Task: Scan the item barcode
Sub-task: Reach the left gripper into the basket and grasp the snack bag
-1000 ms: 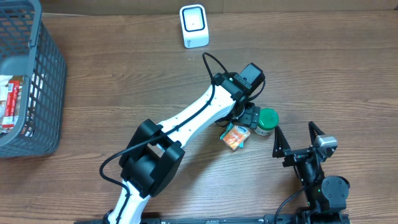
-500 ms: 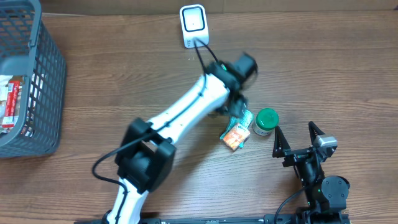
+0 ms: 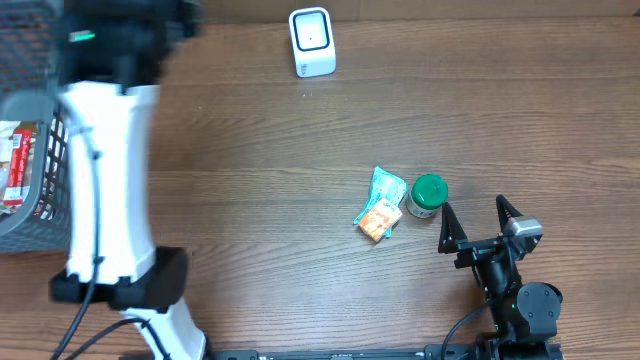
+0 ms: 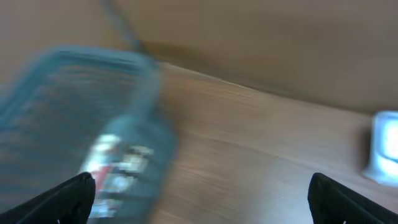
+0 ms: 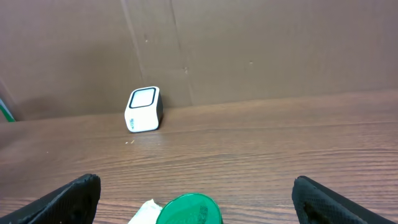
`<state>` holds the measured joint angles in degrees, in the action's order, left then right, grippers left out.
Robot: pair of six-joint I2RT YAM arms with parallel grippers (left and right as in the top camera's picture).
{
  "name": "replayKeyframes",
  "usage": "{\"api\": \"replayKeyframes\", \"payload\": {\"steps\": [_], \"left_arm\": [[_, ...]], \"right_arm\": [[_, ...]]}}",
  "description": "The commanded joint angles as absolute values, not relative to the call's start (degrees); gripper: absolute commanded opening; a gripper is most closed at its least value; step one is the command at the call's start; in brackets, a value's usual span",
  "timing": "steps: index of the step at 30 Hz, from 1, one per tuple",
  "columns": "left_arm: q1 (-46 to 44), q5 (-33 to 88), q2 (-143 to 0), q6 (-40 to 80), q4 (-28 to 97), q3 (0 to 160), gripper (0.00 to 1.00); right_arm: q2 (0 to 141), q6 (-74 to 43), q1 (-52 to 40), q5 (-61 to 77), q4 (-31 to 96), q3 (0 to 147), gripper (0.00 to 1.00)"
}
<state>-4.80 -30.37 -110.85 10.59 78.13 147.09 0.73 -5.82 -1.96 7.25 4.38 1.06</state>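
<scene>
Left gripper (image 4: 202, 198) is wide open with nothing in it, swinging toward the basket (image 4: 37, 112), which lies just below and left of my fingers. Red-and-white packets (image 4: 118, 165) lie inside, blurred. I'd call this the fetch step: next, drop in and close on one packet. Scanner (image 4: 382, 146) is far off to my right. Right gripper (image 3: 474, 214), also wide and empty, sits beside the green-lidded jar (image 3: 428, 194).
</scene>
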Motion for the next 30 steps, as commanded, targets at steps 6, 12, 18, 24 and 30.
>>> {"api": "replayKeyframes", "payload": {"steps": [6,12,18,24,30], "left_arm": [[15.5,-23.6,-112.8,6.0,81.4,147.0,1.00],[28.6,-13.9,-112.8,6.0,81.3,145.7,1.00],[38.1,-8.2,-112.8,5.7,78.1,137.8,1.00],[42.1,-1.1,-112.8,0.1,70.1,123.9,1.00],[42.2,0.6,-112.8,-5.9,58.5,108.6,1.00]], "right_arm": [[0.2,-5.9,-1.9,7.2,4.2,0.4,1.00],[0.2,-5.9,-1.9,7.2,4.2,0.4,1.00],[0.2,-5.9,-1.9,7.2,4.2,0.4,1.00],[0.2,-5.9,-1.9,7.2,4.2,0.4,1.00],[0.2,-5.9,-1.9,7.2,4.2,0.4,1.00]]}}
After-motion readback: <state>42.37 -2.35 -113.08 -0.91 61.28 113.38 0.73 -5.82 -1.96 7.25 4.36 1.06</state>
